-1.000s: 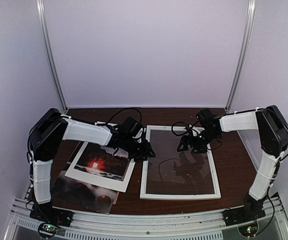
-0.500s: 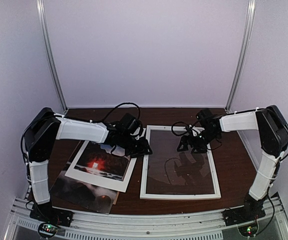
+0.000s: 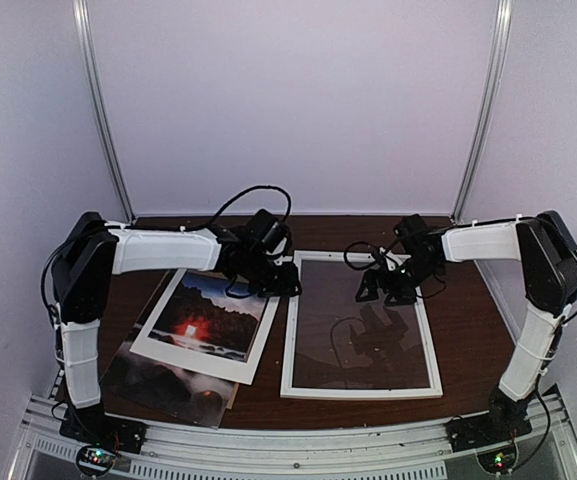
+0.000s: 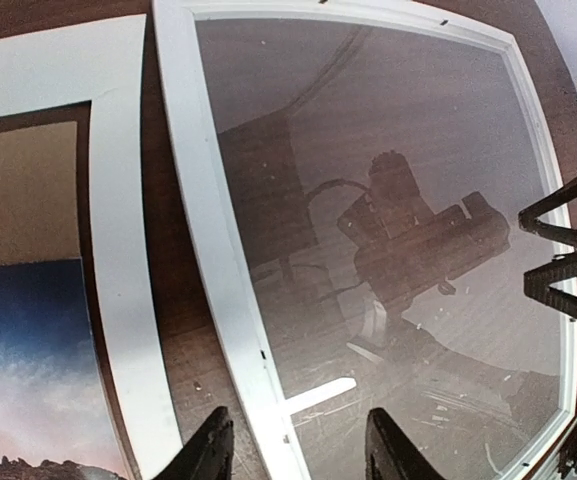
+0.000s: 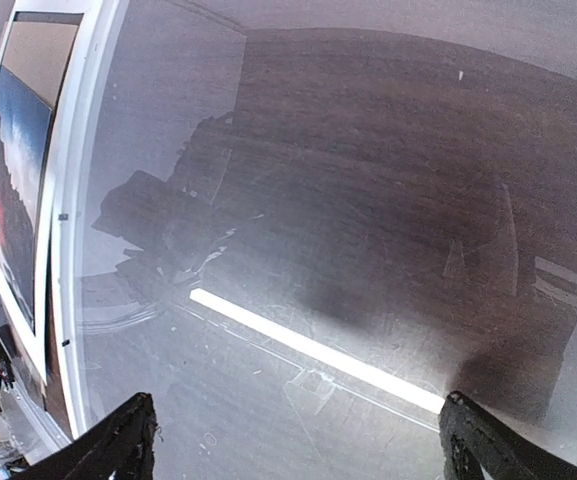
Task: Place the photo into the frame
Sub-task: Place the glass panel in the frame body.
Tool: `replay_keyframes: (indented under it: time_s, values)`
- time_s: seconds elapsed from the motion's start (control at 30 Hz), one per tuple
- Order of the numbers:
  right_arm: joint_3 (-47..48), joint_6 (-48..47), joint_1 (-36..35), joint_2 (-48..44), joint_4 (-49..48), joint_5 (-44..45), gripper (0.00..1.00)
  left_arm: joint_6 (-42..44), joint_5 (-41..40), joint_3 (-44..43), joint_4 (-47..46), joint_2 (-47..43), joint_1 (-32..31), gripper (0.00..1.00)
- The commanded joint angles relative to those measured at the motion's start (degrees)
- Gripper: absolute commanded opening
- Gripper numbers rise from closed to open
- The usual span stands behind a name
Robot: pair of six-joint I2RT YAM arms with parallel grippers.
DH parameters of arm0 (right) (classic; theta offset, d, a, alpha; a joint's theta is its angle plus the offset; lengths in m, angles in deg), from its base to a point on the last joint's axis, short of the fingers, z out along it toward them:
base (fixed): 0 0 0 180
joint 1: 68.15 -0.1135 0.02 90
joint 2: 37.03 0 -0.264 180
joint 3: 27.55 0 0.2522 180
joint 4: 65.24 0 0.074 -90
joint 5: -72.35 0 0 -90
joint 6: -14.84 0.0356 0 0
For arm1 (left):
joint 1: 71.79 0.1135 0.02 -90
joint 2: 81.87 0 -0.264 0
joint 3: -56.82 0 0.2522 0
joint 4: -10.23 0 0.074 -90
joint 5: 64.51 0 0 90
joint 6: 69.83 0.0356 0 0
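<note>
the left jaws stand apart and hold nothing, one fingertip (image 4: 211, 452) on either side of the left rail of the frame (image 3: 358, 392), near its far corner. the right jaws are spread wide and empty too, hanging over the far part of the glass pane (image 5: 348, 200). the photo (image 3: 203, 320) is not in the frame. it lies flat on the desk (image 3: 468, 330) just to the frame's left, its red sun showing through the window of a white mat (image 3: 251, 352) that rests on top of it. the likeliest trouble comes from that stack: the print is thin, glossy and flat, so a pinch at its edge may slip off, or may catch the mat with it and drag both sideways against the frame. a hard pinch could crease a corner or smear the gloss. if the left jaws closed where they are, they would probably clamp the rail and skew or tip the light frame instead of the print. a low pass by the right jaws risks scratching the pane or shoving the frame. it cannot be told whether the frame lies face up, so the pane may itself block the print from seating.
</note>
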Motion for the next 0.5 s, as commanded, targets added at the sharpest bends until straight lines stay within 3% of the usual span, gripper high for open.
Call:
replay_keyframes:
  time_s: [0.0,0.23,0.47]
  values:
    - [2.1,-0.3,-0.3,-4.1,2.5,0.2,0.98,4.5,-2.4,-3.7,3.5,3.6,0.5,0.45]
    - [1.7,-0.7,-0.2,-8.0,5.0,3.7,0.98,6.7,-4.0,-6.4,5.5,6.5,0.3,0.45]
    - [-1.7,-0.4,0.6,-13.1,6.6,12.8,0.98,7.8,-5.7,-7.3,6.7,8.6,-0.7,0.44]
